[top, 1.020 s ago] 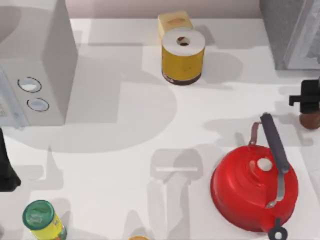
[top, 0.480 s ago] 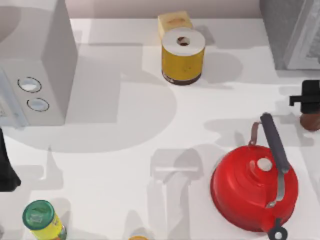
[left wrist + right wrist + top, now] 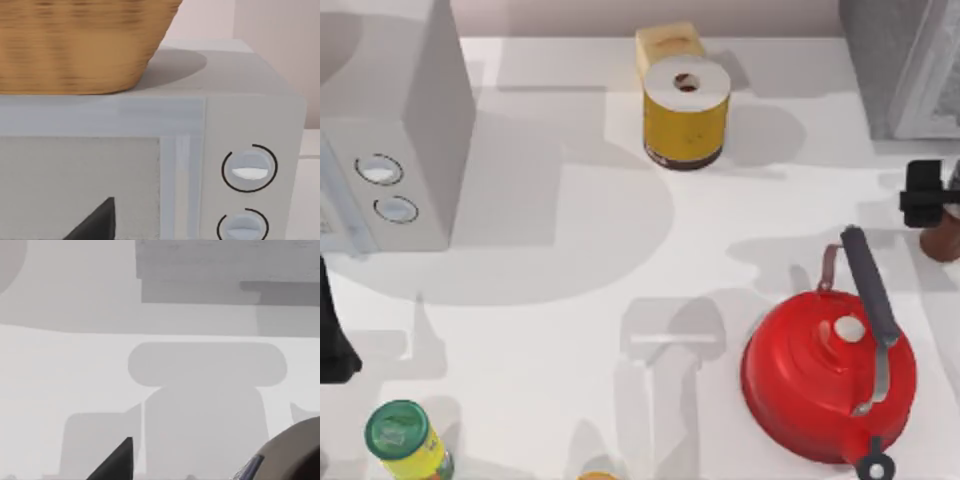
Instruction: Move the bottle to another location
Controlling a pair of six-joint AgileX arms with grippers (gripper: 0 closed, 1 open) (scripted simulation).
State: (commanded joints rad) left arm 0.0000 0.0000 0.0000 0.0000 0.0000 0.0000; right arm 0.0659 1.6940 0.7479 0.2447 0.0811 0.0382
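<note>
Counter (image 3: 570, 300): lying white, carrying red kettle (image 3: 828, 385).
Bottle (image 3: 944, 236): standing at right edge; judging light, rigid, slippery.
Right hand (image 3: 926, 194): hovering beside bottle; opening indeterminable.
Grip: favouring body below cap.
Left arm: idling at left edge.

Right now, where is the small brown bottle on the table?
In the top view the bottle stands at the table's far right edge, just behind the red kettle, with the right gripper right beside it.
</note>
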